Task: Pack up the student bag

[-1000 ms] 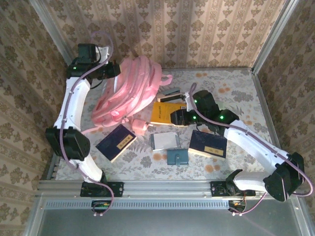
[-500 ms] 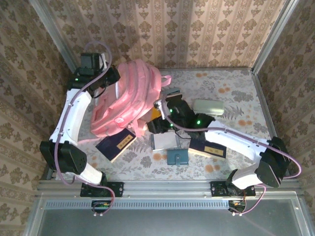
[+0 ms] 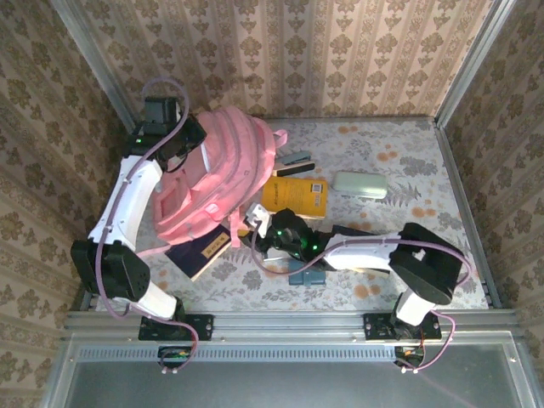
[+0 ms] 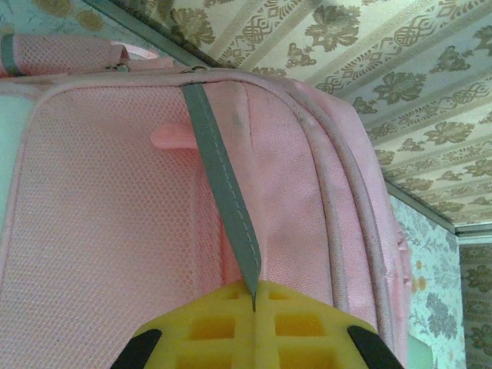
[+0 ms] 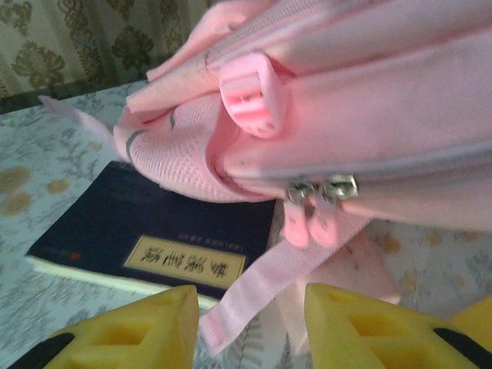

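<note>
The student bag [image 3: 223,170], a big pink backpack, leans at the back left of the table. My left gripper [image 3: 192,138] is at its top and is shut on the bag's grey strap [image 4: 221,192], with the yellow pads [image 4: 254,296] pressed together on it. My right gripper [image 3: 257,228] hangs open at the bag's lower right corner. A loose pink strap [image 5: 257,280] lies between its yellow fingers without being pinched, and two pink zip pulls [image 5: 311,219] hang just beyond. A dark blue book [image 5: 154,246] lies partly under the bag.
A yellow book [image 3: 299,194], a pale green case [image 3: 359,184] and a small dark item [image 3: 296,158] lie right of the bag. A teal wallet [image 3: 304,274] and another dark book [image 3: 370,255] sit under my right arm. Patterned walls close in the table.
The bag has shifted and tilted a little. My right gripper has moved left from the yellow book to the bag's lower corner, uncovering the green case.
</note>
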Motion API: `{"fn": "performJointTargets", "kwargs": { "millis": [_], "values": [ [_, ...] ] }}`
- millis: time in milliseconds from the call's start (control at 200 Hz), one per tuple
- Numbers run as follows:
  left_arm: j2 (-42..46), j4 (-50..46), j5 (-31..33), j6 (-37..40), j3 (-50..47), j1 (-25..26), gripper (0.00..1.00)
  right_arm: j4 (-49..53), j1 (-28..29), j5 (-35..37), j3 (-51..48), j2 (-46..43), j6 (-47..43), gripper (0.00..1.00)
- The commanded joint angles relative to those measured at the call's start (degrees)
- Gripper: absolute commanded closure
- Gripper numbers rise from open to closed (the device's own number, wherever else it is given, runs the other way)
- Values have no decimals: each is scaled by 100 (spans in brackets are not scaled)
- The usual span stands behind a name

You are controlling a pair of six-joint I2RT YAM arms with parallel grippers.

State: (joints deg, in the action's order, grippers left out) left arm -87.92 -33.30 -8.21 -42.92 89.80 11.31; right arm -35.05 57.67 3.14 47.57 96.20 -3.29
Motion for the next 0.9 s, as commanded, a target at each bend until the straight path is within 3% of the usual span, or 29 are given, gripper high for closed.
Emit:
{"fn": "performJointTargets", "kwargs": {
  "millis": [0, 150, 390, 650, 895],
  "values": [
    [131, 694, 116, -330, 75, 47, 100, -1275, 117, 585, -85, 456, -553, 57],
    [108, 963, -104, -417, -28, 47, 100, -1760, 122, 678, 124, 1040, -967, 61],
    [159, 1077, -174, -516, -176, 46, 100, -1669, 113, 1064, 644, 1542, -997, 64],
    [267, 1187, -242, -533, -386, 11, 100, -1409, 69, 1395, 1012, 1764, -902, 66],
    [332, 1248, -309, -604, -421, -85, 100, -1507, 32, 1777, 779, 1673, -788, 68]
  ]
}}
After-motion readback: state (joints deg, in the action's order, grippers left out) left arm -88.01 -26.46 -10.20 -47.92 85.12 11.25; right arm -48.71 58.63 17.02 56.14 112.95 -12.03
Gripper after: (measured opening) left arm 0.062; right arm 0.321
